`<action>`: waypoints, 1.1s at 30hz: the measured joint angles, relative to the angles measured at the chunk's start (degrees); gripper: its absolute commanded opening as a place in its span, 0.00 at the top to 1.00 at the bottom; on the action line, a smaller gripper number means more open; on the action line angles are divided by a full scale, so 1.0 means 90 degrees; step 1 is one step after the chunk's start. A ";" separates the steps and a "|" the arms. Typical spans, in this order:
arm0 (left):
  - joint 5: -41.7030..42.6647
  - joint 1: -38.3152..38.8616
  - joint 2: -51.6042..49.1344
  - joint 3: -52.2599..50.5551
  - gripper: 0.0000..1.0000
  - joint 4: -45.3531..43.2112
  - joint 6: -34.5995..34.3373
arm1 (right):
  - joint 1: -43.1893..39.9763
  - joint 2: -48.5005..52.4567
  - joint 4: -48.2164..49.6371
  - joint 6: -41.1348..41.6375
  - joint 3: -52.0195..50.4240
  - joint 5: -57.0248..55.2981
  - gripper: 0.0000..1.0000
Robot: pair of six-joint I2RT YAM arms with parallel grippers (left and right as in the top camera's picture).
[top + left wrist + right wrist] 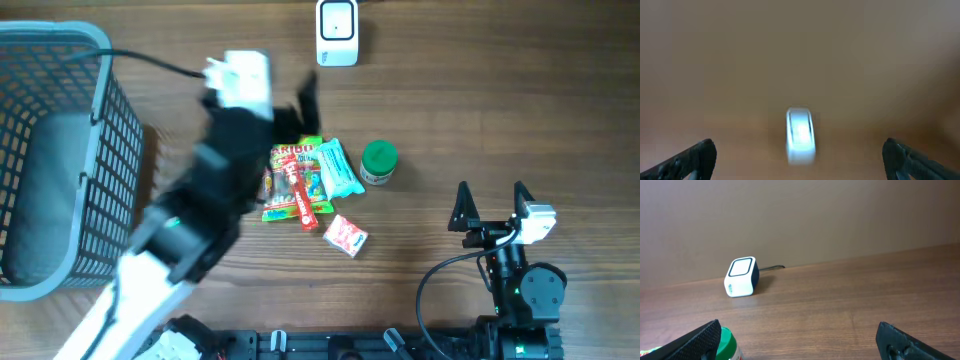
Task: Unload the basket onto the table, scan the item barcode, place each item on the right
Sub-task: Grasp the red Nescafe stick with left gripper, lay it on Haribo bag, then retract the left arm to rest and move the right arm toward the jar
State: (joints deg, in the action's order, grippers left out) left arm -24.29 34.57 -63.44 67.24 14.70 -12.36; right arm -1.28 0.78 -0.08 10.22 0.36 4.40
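Note:
The white barcode scanner stands at the table's far edge, its cable running off behind it. The items lie in a pile mid-table: a colourful candy bag, a teal packet, a green-lidded jar and a small red-and-white packet. My left gripper is blurred above the pile's far side. In the left wrist view it is open and empty, with the scanner blurred straight ahead. My right gripper rests open at the near right, empty. In the right wrist view it faces the scanner, with the jar beside its left finger.
A blue-grey wire basket with a grey lining stands at the left edge, next to my left arm. Bare wooden tabletop stretches between the scanner and my right gripper.

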 measured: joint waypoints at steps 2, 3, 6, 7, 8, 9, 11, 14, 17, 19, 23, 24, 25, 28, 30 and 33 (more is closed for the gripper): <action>-0.0289 -0.0571 0.0248 0.1309 0.00 -0.0202 0.0933 | 0.0000 0.0002 0.0002 0.0000 0.0000 0.0000 0.00; -0.0403 -0.0886 0.0296 0.1892 0.00 -0.0192 0.1370 | 0.0000 0.0000 0.0002 0.0000 0.0000 0.0000 0.00; -0.0733 -0.1472 0.0291 0.2905 0.00 -0.0153 0.2314 | 0.0000 0.0002 0.0002 0.0000 0.0000 0.0000 0.00; -0.0986 -0.1651 0.0238 0.3274 0.00 0.0010 0.2720 | 0.0000 0.0002 0.0002 0.0000 0.0000 0.0000 0.00; -0.1137 -0.1727 0.0214 0.3429 0.00 0.0095 0.2960 | 0.0000 0.0002 0.0002 0.0000 0.0000 0.0000 0.00; -0.1413 -0.1761 0.0214 0.3531 0.00 0.0357 0.3337 | 0.0000 0.0002 0.0005 0.0000 0.0000 0.0000 0.00; -0.1610 -0.1761 0.0180 0.3529 0.00 0.0597 0.3662 | 0.0000 0.0002 0.0002 0.0639 0.0000 0.0005 0.00; -0.1654 -0.1761 0.0177 0.3524 0.00 0.0916 0.3611 | 0.0000 0.0114 0.0012 0.2414 0.0000 0.0228 0.00; -0.1105 -0.1761 0.0442 0.3519 0.00 0.1518 0.3305 | 0.0000 0.0695 0.0163 0.3082 0.0000 0.1129 0.00; -0.0724 -0.1761 0.0950 0.3266 0.00 0.1518 0.3043 | 0.0000 0.1506 0.0199 0.3254 0.0000 0.2030 0.00; 0.0146 -0.1775 0.2353 0.1919 0.00 0.0831 0.2900 | 0.0000 0.1999 0.1331 0.3507 0.0005 0.3422 0.00; 0.0255 -0.1800 0.2671 0.1559 0.00 0.0641 0.2880 | 0.0000 0.2050 0.1404 0.3633 0.0053 0.3689 0.01; 0.0328 -0.1848 0.2922 0.1331 0.00 0.0590 0.2878 | 0.0000 0.2072 0.1396 0.3706 0.0112 0.3854 0.01; 0.0418 -0.2081 0.3371 0.1166 0.00 0.0522 0.2839 | 0.0000 0.2093 0.1168 0.3908 0.0595 0.4245 0.00; 0.0478 -0.2285 0.3687 0.1166 0.00 0.0500 0.2764 | 0.0000 0.2098 0.0510 0.3968 0.1115 0.4369 0.01; 0.0629 -0.2404 0.3980 0.1149 0.00 0.0488 0.2701 | 0.0000 0.2140 -0.0913 0.3825 0.1991 0.4367 0.01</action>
State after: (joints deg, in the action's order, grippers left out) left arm -18.63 12.93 -27.62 77.58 19.09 11.94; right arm -1.28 20.03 -8.29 44.64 18.28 43.70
